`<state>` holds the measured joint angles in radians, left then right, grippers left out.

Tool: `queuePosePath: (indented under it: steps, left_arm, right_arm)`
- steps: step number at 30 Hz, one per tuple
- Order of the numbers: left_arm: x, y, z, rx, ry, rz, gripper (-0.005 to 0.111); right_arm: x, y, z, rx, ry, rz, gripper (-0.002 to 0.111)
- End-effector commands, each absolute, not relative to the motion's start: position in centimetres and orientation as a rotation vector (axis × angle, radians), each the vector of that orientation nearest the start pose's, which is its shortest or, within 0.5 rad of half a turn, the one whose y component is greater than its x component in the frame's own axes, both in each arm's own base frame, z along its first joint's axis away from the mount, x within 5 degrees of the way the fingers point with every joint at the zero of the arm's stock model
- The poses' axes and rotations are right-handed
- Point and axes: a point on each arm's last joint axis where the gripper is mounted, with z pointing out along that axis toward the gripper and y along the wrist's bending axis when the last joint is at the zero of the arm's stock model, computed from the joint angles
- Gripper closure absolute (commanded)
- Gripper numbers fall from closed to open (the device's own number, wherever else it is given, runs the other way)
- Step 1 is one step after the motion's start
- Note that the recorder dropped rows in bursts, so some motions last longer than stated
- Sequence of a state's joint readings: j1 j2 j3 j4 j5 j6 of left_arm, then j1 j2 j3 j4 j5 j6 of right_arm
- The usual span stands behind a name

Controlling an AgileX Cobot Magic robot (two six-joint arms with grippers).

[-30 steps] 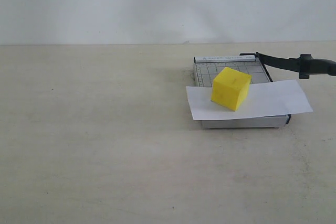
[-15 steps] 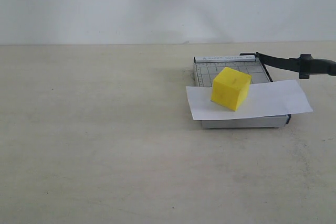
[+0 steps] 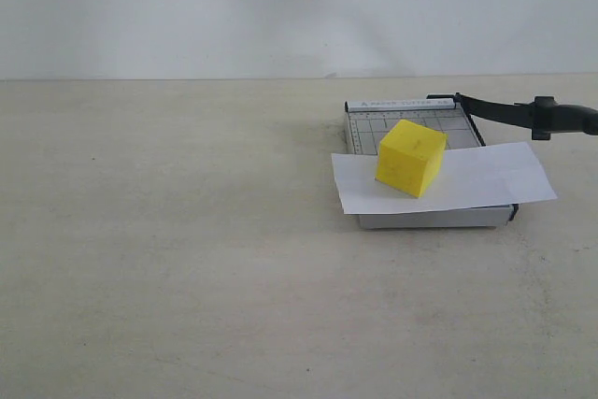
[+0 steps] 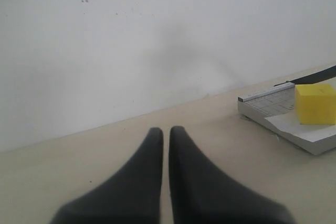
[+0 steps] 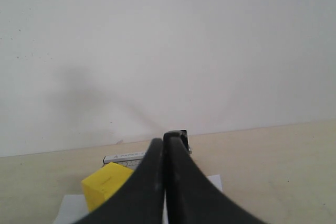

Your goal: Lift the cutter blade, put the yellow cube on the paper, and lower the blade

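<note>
My left gripper was pressed shut, its two dark fingers lying side by side with only a hairline between them and nothing in their grip. It was over the beige table, well apart from the cutter. My right gripper was closed just as tightly and was also empty; past its tips I could see the cutter and the cube. Neither gripper showed in the exterior view.

The yellow cube sat on the paper, toward the sheet's left part and turned a little, so one corner faced the near side. The white paper lay flat across the near half of the grey gridded cutter board, overhanging both its left and right edges. The cutter blade stood raised, hinged at the board's far right corner and reaching out to the right, clear of the board and the paper, its thicker black handle at the free end. A plain white wall closed off the far side.
</note>
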<state>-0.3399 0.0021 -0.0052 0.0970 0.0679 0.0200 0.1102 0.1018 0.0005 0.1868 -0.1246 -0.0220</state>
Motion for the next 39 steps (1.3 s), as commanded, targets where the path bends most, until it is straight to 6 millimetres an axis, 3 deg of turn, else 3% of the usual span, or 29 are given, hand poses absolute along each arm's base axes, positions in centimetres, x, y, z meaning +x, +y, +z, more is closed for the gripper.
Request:
queuePosePath:
  steps: [1, 8, 14, 28, 33, 39]
  left_arm:
    - [5.3, -1.8, 20.7, 0.342, 1.516, -0.174, 0.102]
    - [5.4, -1.8, 20.6, 0.336, 1.529, -0.164, 0.102]
    - [5.4, -1.4, 21.5, 0.315, 1.429, -0.067, 0.102]
    - [5.4, -1.4, 21.7, 0.312, 1.408, -0.064, 0.102]
    - [5.4, -1.4, 21.8, 0.183, 1.417, -0.199, 0.102]
    - [5.4, -1.4, 21.8, 0.171, 1.421, -0.212, 0.102]
  right_arm:
    - [6.4, 0.5, 21.9, 0.049, 1.45, 0.2, 0.109]
    - [6.4, 0.5, 21.9, 0.049, 1.45, 0.2, 0.109]
    - [6.4, 0.5, 21.9, 0.049, 1.45, 0.2, 0.109]
    - [6.4, 0.5, 21.9, 0.049, 1.45, 0.2, 0.109]
    - [6.4, 0.5, 21.9, 0.049, 1.45, 0.2, 0.109]
    - [6.4, 0.5, 21.9, 0.049, 1.45, 0.2, 0.109]
